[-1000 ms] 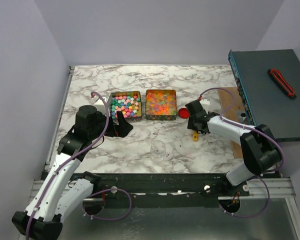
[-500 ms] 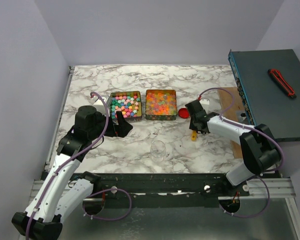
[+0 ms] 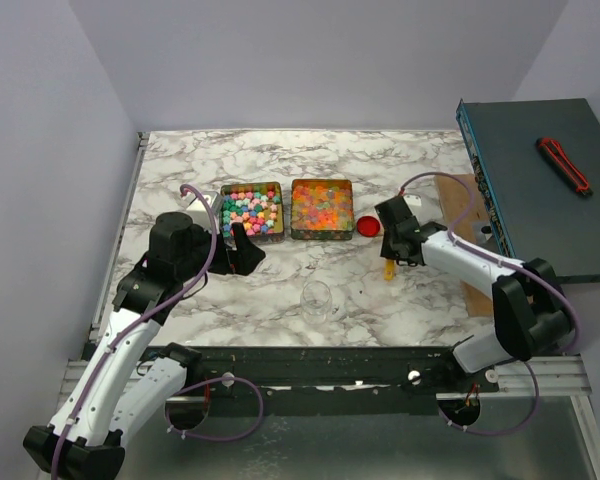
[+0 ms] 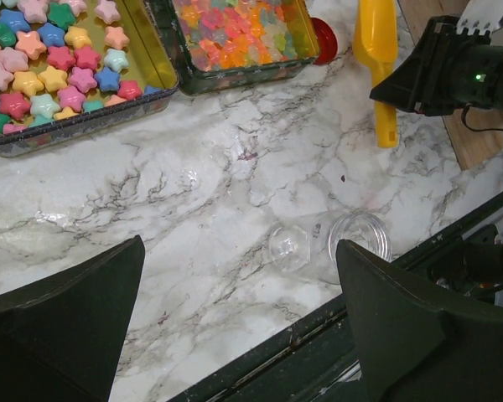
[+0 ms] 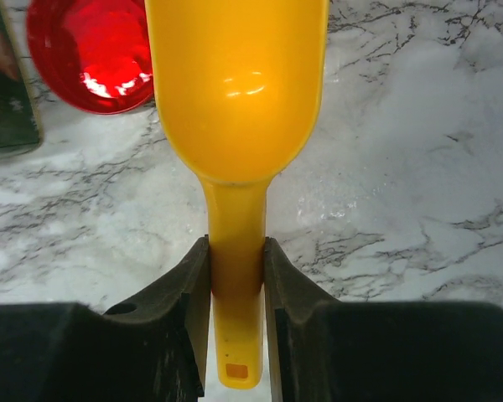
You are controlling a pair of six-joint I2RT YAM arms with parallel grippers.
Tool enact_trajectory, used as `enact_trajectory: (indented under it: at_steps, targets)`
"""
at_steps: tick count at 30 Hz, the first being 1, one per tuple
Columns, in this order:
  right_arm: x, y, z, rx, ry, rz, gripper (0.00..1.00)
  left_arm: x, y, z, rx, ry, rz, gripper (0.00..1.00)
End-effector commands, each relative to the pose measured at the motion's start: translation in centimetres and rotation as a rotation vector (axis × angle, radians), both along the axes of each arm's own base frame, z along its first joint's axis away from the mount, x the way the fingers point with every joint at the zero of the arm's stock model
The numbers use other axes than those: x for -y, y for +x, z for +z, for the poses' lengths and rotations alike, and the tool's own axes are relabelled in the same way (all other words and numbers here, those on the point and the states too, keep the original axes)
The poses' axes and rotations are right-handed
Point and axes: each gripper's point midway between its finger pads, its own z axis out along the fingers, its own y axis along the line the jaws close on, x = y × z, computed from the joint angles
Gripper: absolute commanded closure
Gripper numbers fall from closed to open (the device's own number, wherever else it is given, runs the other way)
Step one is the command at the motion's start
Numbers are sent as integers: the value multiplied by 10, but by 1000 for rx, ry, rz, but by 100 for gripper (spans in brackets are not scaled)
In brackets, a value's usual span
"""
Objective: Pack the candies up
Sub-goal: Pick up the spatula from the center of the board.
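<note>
Pastel star candies (image 3: 252,210) (image 4: 59,67) fill the left tin, and glossy orange and red jelly candies (image 3: 322,207) (image 4: 235,33) fill the tin beside it. My right gripper (image 3: 393,248) (image 5: 235,251) is shut on the handle of a yellow scoop (image 3: 389,268) (image 5: 235,92) (image 4: 377,50), just right of the tins; the scoop's bowl is empty. A clear jar (image 3: 317,298) (image 4: 335,247) stands upright near the front edge. My left gripper (image 3: 242,250) (image 4: 239,247) hangs open above the marble, in front of the pastel tin, holding nothing.
A round red cap (image 3: 367,226) (image 5: 88,54) lies on the marble between the jelly tin and the scoop. A blue-grey box (image 3: 540,200) with a red-and-black tool (image 3: 563,163) on top stands at the right, a wooden board (image 3: 468,230) under it.
My right gripper's jaws have closed onto the scoop's handle, and the right arm's elbow has swung a little to the right. The left arm has not moved.
</note>
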Motion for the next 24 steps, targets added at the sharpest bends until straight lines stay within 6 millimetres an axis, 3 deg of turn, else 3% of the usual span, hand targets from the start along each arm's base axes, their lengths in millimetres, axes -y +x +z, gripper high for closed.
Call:
enact_trajectory:
  at_steps: [1, 11, 24]
  targets:
    - [-9, 6, 42, 61, 54, 50, 99, 0, -1, 3, 28, 4, -4, 1]
    - [-29, -7, 93, 141, 120, 192, 99, 0, -2, 5, 36, -6, -6, 1]
    - [-100, -55, 160, 258, 231, 557, 99, 12, -13, 23, 102, -73, -93, 1]
